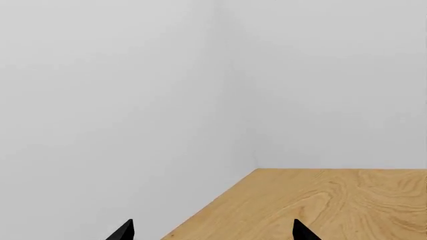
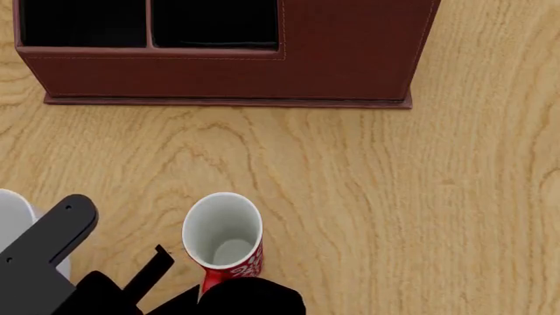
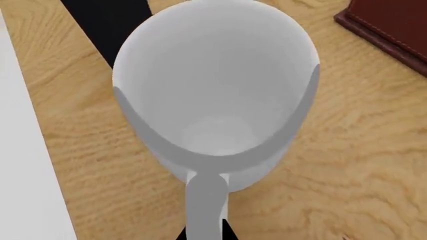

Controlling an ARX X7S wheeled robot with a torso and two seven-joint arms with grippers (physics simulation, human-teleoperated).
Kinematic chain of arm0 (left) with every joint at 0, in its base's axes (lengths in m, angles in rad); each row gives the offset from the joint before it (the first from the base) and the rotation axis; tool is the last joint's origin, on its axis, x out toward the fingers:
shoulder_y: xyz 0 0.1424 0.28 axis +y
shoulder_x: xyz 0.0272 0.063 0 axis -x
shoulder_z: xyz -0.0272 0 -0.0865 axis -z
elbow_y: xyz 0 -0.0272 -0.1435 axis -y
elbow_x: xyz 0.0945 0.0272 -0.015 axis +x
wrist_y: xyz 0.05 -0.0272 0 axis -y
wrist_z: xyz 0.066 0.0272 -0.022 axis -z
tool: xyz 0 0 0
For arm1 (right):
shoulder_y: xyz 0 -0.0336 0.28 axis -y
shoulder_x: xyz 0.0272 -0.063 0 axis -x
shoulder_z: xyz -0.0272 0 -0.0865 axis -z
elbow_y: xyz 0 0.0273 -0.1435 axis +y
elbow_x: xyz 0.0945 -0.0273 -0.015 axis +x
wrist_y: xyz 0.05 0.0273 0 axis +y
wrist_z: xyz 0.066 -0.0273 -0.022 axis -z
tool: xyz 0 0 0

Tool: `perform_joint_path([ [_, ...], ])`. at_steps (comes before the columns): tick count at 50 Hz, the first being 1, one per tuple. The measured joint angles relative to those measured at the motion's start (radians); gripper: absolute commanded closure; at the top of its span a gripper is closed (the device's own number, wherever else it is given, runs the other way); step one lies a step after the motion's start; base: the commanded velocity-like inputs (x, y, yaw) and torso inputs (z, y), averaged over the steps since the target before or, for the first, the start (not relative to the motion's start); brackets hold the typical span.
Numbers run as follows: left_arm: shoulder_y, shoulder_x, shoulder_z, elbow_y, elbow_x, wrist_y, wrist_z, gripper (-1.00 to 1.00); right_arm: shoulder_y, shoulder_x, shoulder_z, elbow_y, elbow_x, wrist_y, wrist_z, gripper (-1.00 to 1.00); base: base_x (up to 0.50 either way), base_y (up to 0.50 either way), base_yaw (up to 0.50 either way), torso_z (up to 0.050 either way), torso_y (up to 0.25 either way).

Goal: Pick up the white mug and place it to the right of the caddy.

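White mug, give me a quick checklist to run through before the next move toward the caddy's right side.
1. White mug upright: ok.
2. Right gripper closed on it: ok.
3. Tabletop right of the caddy free: ok, as far as the head view shows.
4. Red mug clear of the likely path: not ok, it stands between.
5. Left gripper open, no mug near it: ok.

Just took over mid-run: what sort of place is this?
Likely a simulated desk by plain white walls: a wooden tabletop, a leather-look caddy, a red mug and a white mug.
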Motion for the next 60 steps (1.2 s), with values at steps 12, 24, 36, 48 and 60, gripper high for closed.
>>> perform_joint_path([
  [12,0.001,0.000,-0.003,0.007,-0.002,-0.003,0.000,-1.00,0.020,0.024,0.026,-0.050,0.051,-0.004,0.048,1.00,0.00,0.00,0.00,0.000,0.000],
  [24,-0.005,0.001,0.009,0.003,0.007,-0.001,0.004,-1.00,0.045,0.049,0.054,-0.089,0.100,-0.010,0.088,1.00,0.00,0.00,0.00,0.000,0.000],
  [36,-0.012,-0.004,0.018,0.002,0.012,-0.007,0.002,-1.00,0.078,0.079,0.087,-0.122,0.144,-0.019,0.123,1.00,0.00,0.00,0.00,0.000,0.000],
  [48,-0.019,-0.009,0.026,0.002,0.015,-0.013,-0.001,-1.00,0.110,0.121,0.127,-0.151,0.182,-0.032,0.156,1.00,0.00,0.00,0.00,0.000,0.000],
  [60,-0.028,-0.015,0.036,0.000,0.018,-0.018,-0.004,-1.00,0.137,0.161,0.161,-0.170,0.211,-0.045,0.182,1.00,0.00,0.00,0.00,0.000,0.000],
])
